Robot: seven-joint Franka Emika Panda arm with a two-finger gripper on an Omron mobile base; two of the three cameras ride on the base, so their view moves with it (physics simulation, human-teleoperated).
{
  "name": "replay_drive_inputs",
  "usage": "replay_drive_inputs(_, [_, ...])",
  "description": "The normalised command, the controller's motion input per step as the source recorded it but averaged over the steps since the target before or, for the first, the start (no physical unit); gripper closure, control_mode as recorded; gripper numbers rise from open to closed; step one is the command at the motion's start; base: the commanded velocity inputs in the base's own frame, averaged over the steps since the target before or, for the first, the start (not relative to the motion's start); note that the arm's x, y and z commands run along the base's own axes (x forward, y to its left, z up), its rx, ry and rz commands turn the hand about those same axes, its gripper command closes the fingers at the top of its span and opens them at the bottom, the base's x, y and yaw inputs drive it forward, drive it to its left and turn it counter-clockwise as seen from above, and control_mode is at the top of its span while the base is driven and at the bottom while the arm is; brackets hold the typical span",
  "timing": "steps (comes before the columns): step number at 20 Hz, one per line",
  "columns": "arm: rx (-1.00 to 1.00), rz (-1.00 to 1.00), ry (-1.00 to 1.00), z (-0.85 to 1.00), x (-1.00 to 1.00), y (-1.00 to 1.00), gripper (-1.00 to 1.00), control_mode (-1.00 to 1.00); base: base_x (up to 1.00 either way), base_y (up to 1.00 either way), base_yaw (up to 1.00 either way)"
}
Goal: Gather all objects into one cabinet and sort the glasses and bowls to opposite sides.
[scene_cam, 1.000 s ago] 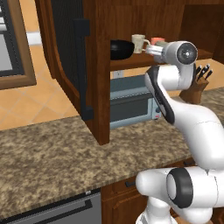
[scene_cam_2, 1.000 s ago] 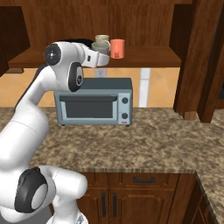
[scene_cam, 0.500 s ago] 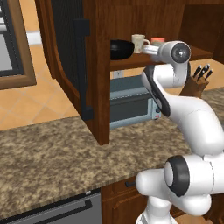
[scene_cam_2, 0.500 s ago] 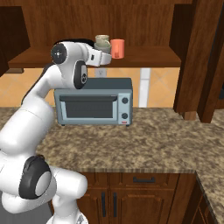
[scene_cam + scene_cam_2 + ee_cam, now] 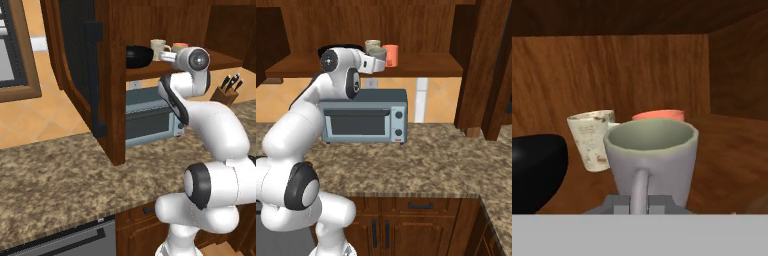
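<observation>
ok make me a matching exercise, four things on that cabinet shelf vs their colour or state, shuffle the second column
Things:
1. grey mug
2. cream mug
3. bowl
4. cup

Colour or state:
A. glossy black, wide
B. orange-red, behind the grey mug
C. handle pinched by the gripper
D. speckled off-white, beside the bowl

Pairs: 1-C, 2-D, 3-A, 4-B

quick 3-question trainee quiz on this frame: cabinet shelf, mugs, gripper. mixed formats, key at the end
1. True or false: the gripper is shut on the grey mug's handle.
2. In the hand view, what lies left of the cream mug? A) black bowl B) toaster oven C) knife block
3. Fill in: the orange-red cup stands on the cabinet ____.

Key: 1 true; 2 A; 3 shelf.
</observation>
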Motion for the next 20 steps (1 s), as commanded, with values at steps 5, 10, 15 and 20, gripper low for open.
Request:
replay_drive_inputs(5, [0.00, 0.00, 0.00, -0.09, 0.35, 0.02, 1.00, -1.00, 0.00, 0.00, 0.00])
replay_drive_inputs(10, [0.00, 0.00, 0.00, -0.07, 0.38, 0.00, 1.00, -1.00, 0.00, 0.00, 0.00])
replay_drive_inputs(15, [0.02, 0.00, 0.00, -0.01, 0.10, 0.00, 1.00, -1.00, 0.00, 0.00, 0.00])
replay_drive_inputs(20, [0.12, 0.00, 0.00, -0.10, 0.01, 0.15, -1.00, -1.00, 0.00, 0.00, 0.00])
